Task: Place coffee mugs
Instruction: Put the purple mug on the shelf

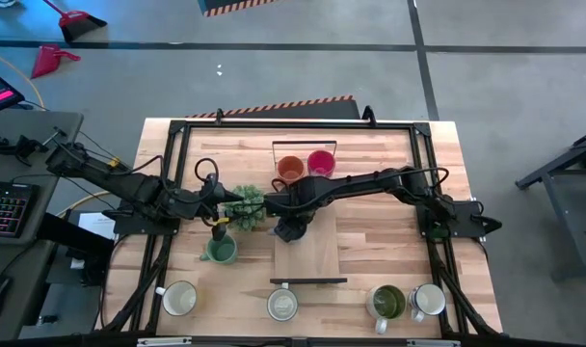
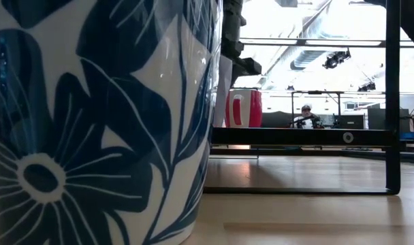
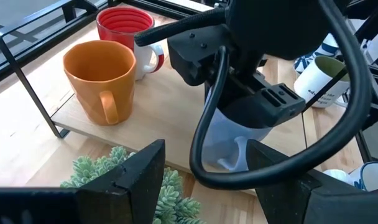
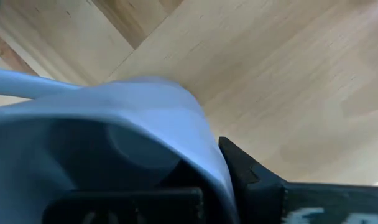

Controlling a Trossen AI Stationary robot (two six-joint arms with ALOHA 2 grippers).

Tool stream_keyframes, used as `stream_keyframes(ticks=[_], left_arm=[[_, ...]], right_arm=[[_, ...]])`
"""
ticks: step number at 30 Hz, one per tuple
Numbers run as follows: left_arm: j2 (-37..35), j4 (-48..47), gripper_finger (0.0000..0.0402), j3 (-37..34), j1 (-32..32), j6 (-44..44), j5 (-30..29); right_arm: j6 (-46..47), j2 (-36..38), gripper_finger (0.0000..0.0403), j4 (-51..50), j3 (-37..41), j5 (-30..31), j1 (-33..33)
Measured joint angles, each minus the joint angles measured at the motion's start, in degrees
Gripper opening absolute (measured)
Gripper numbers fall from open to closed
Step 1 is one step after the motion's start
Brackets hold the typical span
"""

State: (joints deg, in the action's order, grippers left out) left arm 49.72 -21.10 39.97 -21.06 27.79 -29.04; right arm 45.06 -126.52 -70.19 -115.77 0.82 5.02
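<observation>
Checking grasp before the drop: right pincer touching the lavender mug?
Touching. In the right wrist view a dark finger presses against the wall of the lavender mug; the left wrist view shows the right pincer clamped over that mug's rim.

Grey concrete floor with dark seam lines and a strip of orange-black hazard tape. Red dustpan and red brush lying on it. Desk beside the table, bearing a backlit keyboard. Bright ceiling with ducting; a seated person far off.
</observation>
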Motion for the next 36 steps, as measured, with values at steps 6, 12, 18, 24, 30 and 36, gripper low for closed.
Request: stream_keyframes(ticks=[6,12,18,24,30,36], left_arm=[[0.02,0.01,0.0213,0.0,0.02,-0.63,0.0],[0.02,0.0,0.0213,0.0,0.02,-1.42,0.0],[0.02,0.0,0.0213,0.0,0.04,-1.44,-0.02],[0.0,-0.02,0.0213,0.0,0.02,-1.46,-0.02],[0.0,-0.73,0.0213,0.0,0.02,-1.51,-0.02],[0.02,-1.26,0.0213,0.0,0.02,-1.51,-0.02]], right_arm=[[-0.39,-0.05,0.0025,-0.07,0.0,-0.02,0.01],[-1.57,-0.05,0.0083,-0.09,0.0,-0.04,-0.02],[-1.55,0.01,0.0131,-1.52,-3.49,-0.9,-0.39],[-2.55,0.39,0.0143,-11.87,-13.63,-0.8,-0.21],[-2.88,0.41,0.0137,-17.04,-18.51,-0.06,2.81],[-3.07,0.41,0.0112,-17.99,-18.51,-2.55,6.9]])
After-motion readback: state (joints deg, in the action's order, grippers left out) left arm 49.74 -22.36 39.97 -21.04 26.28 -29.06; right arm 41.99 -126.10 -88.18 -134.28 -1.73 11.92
